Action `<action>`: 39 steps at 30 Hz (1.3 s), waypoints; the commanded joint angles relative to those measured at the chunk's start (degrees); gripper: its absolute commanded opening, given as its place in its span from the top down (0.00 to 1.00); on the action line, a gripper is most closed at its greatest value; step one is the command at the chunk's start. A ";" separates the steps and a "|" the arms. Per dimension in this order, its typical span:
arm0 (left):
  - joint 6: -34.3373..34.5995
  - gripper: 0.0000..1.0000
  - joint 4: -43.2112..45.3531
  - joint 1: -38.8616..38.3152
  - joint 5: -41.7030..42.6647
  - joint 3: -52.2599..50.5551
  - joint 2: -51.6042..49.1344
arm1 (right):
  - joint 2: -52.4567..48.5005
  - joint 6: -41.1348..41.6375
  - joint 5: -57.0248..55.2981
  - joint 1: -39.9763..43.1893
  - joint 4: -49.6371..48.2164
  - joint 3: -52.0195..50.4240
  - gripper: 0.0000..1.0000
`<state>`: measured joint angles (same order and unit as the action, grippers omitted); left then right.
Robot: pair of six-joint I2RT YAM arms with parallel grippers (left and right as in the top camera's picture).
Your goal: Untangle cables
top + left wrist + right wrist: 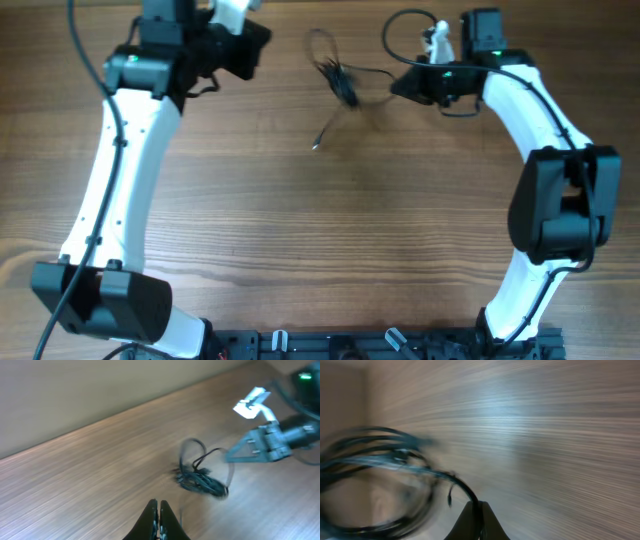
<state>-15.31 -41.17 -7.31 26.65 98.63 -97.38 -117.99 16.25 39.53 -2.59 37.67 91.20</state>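
The right claw (477, 516) is pinched fully closed. One thin black strand runs straight into its tips, so it looks like it's got a cord nipped there. That wrist view is badly smeared though, so there's no telling how firm the pinch is. The left claw (159, 519) is squeezed closed too, but on nothing, and it hangs over bare wood short of the tangle.

Big picture: over the wooden table (300, 230), the cables (343, 80) hang from the right claw toward the far edge between the two claws, nearer the right one. Most of it is a small dark knot. A thin loop (320, 45) sticks out on the far side, and one tail trails toward the near side, ending in a small plug (316, 146).

This reads like the very start of the teasing-apart, with one strand caught and the knot not loosened yet. The next move probably needs the left claw to open and close on the knot or loop to hold it. Then the right one could draw its strand away without dragging the whole bundle along.
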 commanded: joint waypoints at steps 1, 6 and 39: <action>-0.92 0.96 -0.44 3.39 -1.31 0.61 1.90 | -0.63 -3.48 -5.60 4.04 1.90 0.17 0.96; -0.90 0.96 -1.18 4.96 -1.22 0.61 2.03 | -0.63 -4.52 -5.62 7.02 3.82 0.17 0.95; -11.52 0.76 -6.64 -8.74 19.78 0.59 -11.58 | 16.63 -10.47 4.07 -4.00 7.91 1.81 0.95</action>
<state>-22.83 -47.99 -14.63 45.08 98.63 -107.61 -104.22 9.02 46.61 -5.23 44.42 91.20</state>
